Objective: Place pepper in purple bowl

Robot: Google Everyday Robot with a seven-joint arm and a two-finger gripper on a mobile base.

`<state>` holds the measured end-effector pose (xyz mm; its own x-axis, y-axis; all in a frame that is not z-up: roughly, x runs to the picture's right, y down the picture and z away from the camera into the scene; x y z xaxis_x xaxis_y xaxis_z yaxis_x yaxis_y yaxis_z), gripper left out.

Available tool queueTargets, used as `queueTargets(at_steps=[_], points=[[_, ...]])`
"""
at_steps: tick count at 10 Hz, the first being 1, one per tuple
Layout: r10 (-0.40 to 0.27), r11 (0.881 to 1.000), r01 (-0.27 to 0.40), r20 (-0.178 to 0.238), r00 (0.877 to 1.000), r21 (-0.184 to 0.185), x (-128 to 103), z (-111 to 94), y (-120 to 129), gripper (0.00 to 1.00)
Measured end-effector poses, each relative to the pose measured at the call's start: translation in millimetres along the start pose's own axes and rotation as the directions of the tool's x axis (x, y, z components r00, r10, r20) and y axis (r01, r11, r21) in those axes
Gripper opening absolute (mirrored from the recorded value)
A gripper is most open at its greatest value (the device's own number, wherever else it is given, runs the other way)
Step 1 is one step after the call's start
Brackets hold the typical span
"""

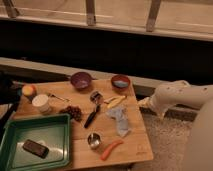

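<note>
The orange-red pepper (111, 149) lies on the wooden table (137, 145) near its front edge, just right of a small metal cup (94, 141). At the table's back edge, left of centre, stands the purple bowl (81, 79), with nothing showing inside it. My white arm (175, 96) reaches in from the right and ends just off the table's right side, well away from both. The gripper itself does not show apart from the arm's end; it stands open, and nothing hangs from it.
A blue-inside bowl (120, 81) sits at the back right. A pale yellow piece (115, 101), a black utensil (93, 116), a grey cloth (120, 121) and dark grapes (75, 112) fill the middle. A green tray (20, 132) holding a dark block occupies the front left, with a white cup (41, 103) and a fruit (29, 90) behind.
</note>
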<state>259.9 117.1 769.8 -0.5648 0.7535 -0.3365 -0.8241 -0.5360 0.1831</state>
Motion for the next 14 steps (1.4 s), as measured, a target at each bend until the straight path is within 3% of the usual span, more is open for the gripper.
queueTargets(at_steps=[11, 14], points=[[-0.007, 1.000, 0.007, -0.007, 1.000, 0.007, -0.2, -0.5, 0.2, 0.80], [-0.129, 0.991, 0.130, -0.067, 0.989, 0.022, 26.0, 2.8, 28.5, 0.80]])
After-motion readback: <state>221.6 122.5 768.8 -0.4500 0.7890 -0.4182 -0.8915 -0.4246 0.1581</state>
